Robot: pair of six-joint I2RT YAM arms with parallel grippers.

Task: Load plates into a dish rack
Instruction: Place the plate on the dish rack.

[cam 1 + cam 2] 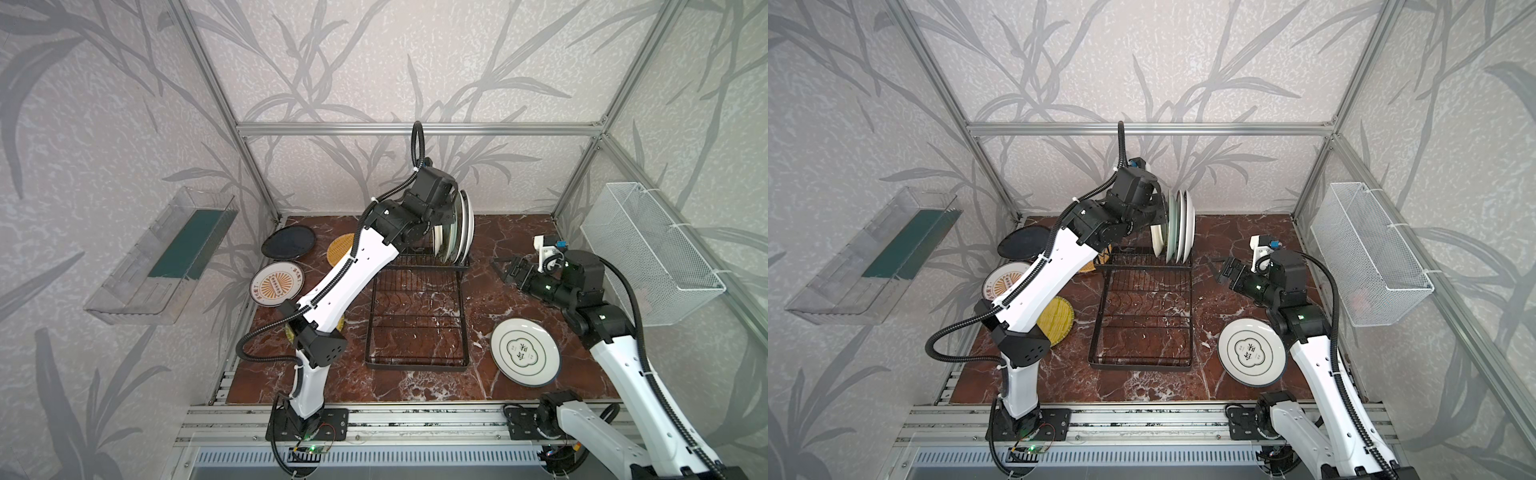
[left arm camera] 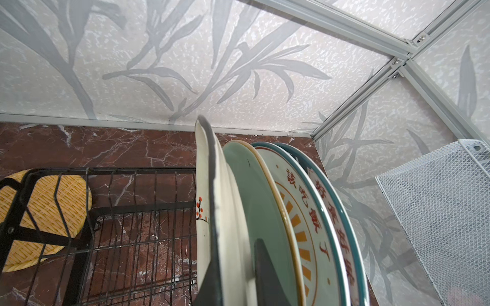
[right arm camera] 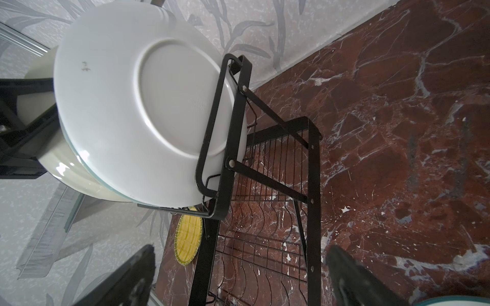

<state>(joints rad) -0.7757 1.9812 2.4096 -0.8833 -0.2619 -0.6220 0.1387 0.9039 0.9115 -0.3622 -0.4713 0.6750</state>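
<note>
My left hand (image 2: 237,275) is closed to a narrow gap on the cream floral plate (image 2: 233,206). Its fingers (image 2: 267,278) press the flowered face and the plain back, and the plate stands on edge in my grip. Right under this hand is the raised slotted end of the dish rack (image 1: 415,365); I cannot tell whether the plate's lower edge sits in a slot. Just past my outer finger, three plates stand upright in the rack, packed close. The pale teal plate (image 2: 257,206) is nearest the hand, then the racked sunburst plate (image 2: 299,212), then the lettered-rim plate (image 2: 336,212) farthest off. Back along my left wrist and forearm, flat on the table, lie the orange woven plate (image 1: 340,249), the black plate (image 1: 288,243), a second sunburst plate (image 1: 276,284) and the yellow woven plate (image 1: 1057,318). My right hand (image 1: 503,269) is spread wide with nothing in it. It hangs well above the table and points at the rack's raised end, a little apart from it. The green-emblem plate (image 1: 524,352) lies flat behind this hand, beside my forearm.
</note>
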